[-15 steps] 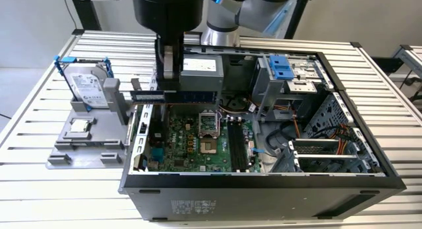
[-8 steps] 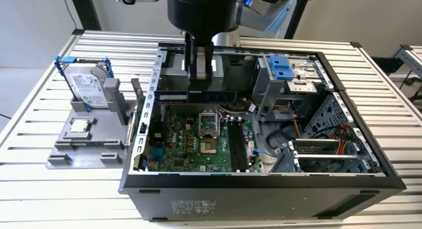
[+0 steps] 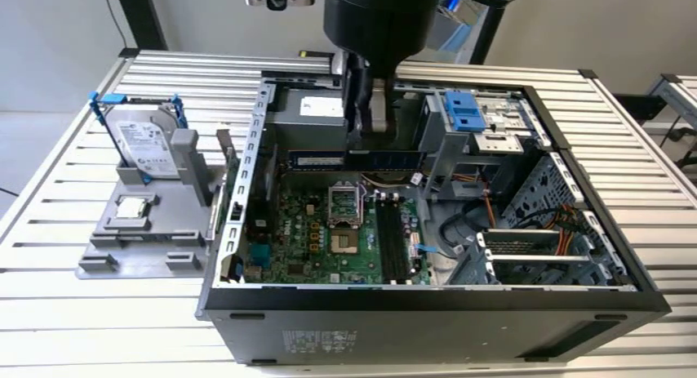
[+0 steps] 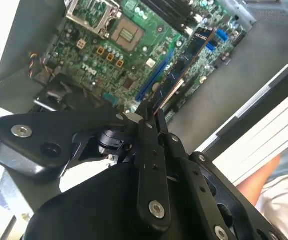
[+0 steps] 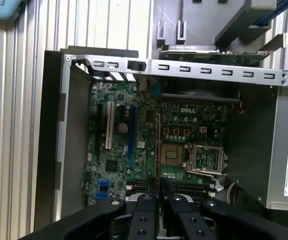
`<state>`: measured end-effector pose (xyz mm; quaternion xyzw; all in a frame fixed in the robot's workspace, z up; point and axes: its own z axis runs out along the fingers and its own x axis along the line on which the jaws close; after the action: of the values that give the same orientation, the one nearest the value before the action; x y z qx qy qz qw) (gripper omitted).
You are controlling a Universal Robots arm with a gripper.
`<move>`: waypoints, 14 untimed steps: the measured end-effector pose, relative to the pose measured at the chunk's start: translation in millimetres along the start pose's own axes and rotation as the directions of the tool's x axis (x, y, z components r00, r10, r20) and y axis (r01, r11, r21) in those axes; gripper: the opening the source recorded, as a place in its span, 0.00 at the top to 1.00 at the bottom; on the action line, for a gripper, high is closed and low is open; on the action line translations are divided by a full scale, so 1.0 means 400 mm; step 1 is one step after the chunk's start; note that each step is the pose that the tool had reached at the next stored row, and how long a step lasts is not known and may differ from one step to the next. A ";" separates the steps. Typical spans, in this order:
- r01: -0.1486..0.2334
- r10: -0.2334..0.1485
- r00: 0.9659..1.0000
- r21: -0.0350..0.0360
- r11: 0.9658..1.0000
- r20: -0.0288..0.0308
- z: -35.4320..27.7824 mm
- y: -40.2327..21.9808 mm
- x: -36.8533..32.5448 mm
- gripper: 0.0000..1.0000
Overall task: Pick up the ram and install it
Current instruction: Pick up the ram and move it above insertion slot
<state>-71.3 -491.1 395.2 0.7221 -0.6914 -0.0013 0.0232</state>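
Jaws were clamped on the ram (image 3: 354,159), pinching its two flat faces near mid-length. The stick hung between the fingertips of the gripper (image 3: 366,141), above the open computer case (image 3: 436,300) and clear of the motherboard (image 3: 316,231) below the jaws.

Handling, judged: light, stiff, thin board. Chips and the contact edge are fragile, so the flat faces look like the right place to hold it, keeping off the contacts.

Orientation: the long axis lay level, sticking out to both sides of the jaws. In the first wrist view the ram (image 4: 183,65) (image 5: 157,145) showed edge-on, narrow edge downward. The axis ran crosswise to the memory slots (image 3: 392,239) beneath the jaws.
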 end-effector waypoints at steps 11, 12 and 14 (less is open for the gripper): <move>0.000 0.000 1.000 0.000 1.000 0.000 -0.003 -0.090 0.004 1.00; 0.000 0.000 1.000 0.000 1.000 0.000 -0.003 -0.099 0.004 1.00; 0.000 0.000 1.000 0.000 1.000 0.000 -0.004 -0.114 0.005 1.00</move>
<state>-25.6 -491.2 395.2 0.7221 -0.6914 -0.0014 0.0234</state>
